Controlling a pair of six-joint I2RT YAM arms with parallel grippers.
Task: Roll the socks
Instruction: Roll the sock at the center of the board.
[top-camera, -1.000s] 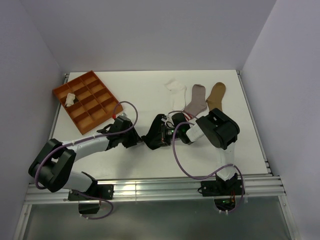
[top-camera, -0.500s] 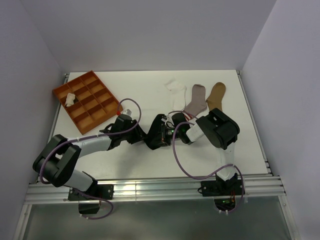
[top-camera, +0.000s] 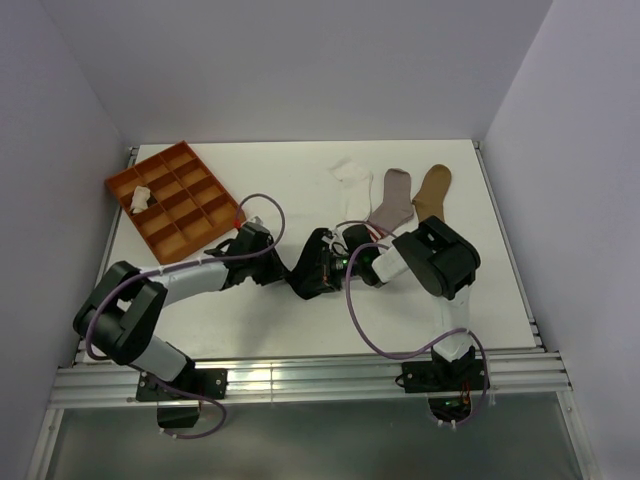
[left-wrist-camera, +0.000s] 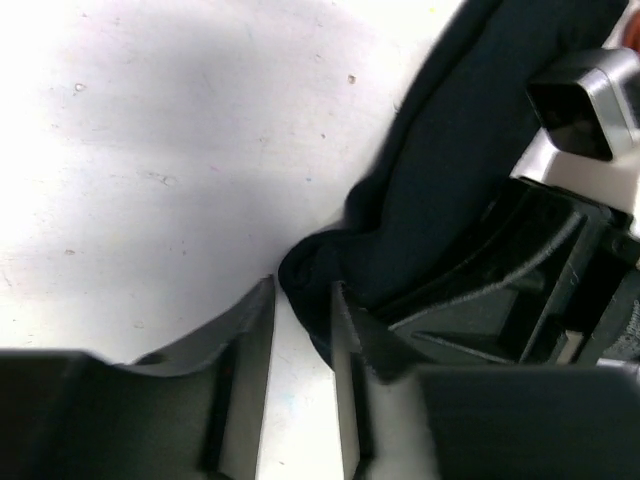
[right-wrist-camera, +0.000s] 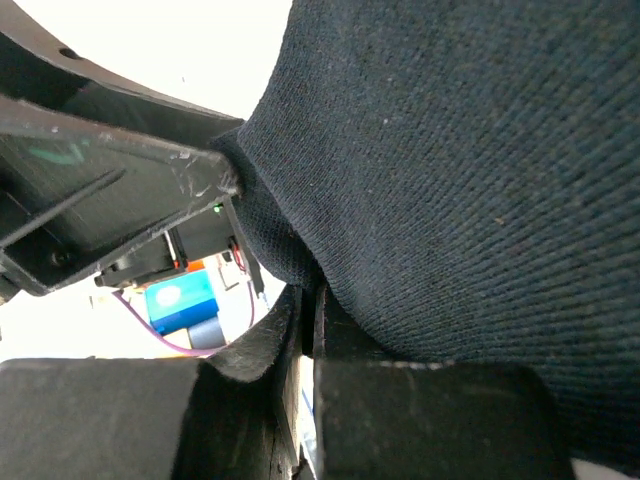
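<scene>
1. The left gripper (top-camera: 276, 266) has slid over to the black sock (top-camera: 306, 272), mid-worktop, its jaws a bit apart and empty.
2. The right gripper (right-wrist-camera: 308, 300) pinches the sock.
3. Rolling looks ready to begin.

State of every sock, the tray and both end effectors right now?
Black sock: bunched.
White sock: flat, unrolled.
Grey sock: flat, unrolled.
Tan sock: flat, unrolled.
Cream sock: bundled in orange tray.
Right end effector: shut on black sock.
Left end effector: narrow gap, grip unclear.
</scene>
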